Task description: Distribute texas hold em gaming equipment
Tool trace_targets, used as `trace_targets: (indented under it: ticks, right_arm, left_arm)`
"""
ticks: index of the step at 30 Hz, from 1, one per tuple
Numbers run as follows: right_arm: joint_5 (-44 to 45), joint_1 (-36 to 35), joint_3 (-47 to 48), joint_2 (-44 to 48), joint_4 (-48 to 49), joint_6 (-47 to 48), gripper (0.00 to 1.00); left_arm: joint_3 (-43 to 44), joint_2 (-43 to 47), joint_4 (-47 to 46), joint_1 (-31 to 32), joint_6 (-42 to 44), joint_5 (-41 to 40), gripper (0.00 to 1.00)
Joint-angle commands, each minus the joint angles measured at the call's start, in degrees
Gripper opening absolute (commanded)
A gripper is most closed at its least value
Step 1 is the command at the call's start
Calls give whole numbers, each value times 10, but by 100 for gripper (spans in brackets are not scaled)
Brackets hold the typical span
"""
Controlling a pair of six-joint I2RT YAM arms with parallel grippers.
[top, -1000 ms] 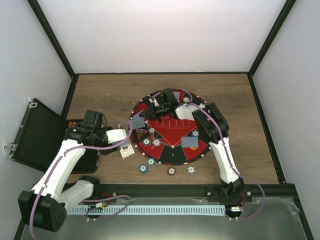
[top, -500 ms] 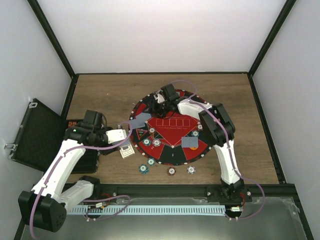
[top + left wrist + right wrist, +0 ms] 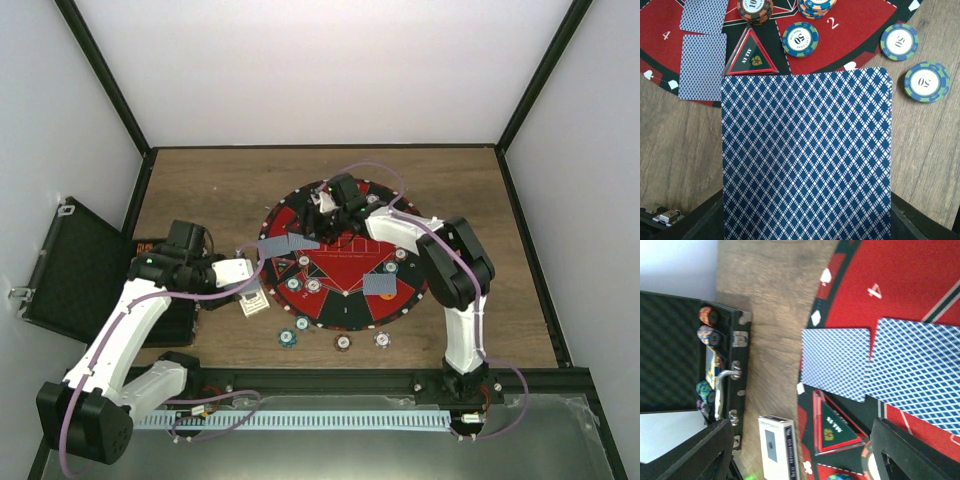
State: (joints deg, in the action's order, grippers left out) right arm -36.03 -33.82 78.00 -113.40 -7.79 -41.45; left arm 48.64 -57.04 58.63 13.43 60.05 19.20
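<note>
A round red and black poker mat (image 3: 345, 312) lies mid-table. Two blue-backed playing cards (image 3: 285, 245) (image 3: 837, 362) rest side by side on its left part, and more cards (image 3: 380, 285) lie at its right front. Poker chips (image 3: 293, 284) sit on the mat, and others (image 3: 343, 342) (image 3: 926, 81) lie on the wood in front. My right gripper (image 3: 315, 215) (image 3: 801, 427) hovers open over the left cards, holding nothing. My left gripper (image 3: 250, 285) (image 3: 805, 220) is shut on blue-backed playing cards (image 3: 805, 155) that hide its fingers.
An open black case (image 3: 70, 265) (image 3: 670, 350) holding chips stands at the left wall. A triangular ALL IN marker (image 3: 750, 55) (image 3: 835, 427) sits on the mat's left edge. A white card box (image 3: 777, 445) shows beside that edge.
My right gripper has opened and risen a little. A second card now lies beside the first on the mat's left. The left arm has stayed still.
</note>
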Motion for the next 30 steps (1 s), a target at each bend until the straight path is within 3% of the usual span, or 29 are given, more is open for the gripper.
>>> trace_targets:
  ticks: [1, 9, 15, 30]
  right_arm:
    - [12, -2, 20, -41, -27, 17, 77]
    - [48, 29, 0, -44, -33, 30, 79]
    - [19, 53, 23, -88, -44, 48, 80]
    - [-32, 5, 42, -146, -6, 8, 78]
  left_arm:
    - [22, 3, 1, -2, 3, 17, 24]
    - [18, 5, 1, -2, 5, 15, 24]
    - [16, 10, 1, -2, 7, 10, 24]
    - [17, 11, 3, -2, 7, 7, 24]
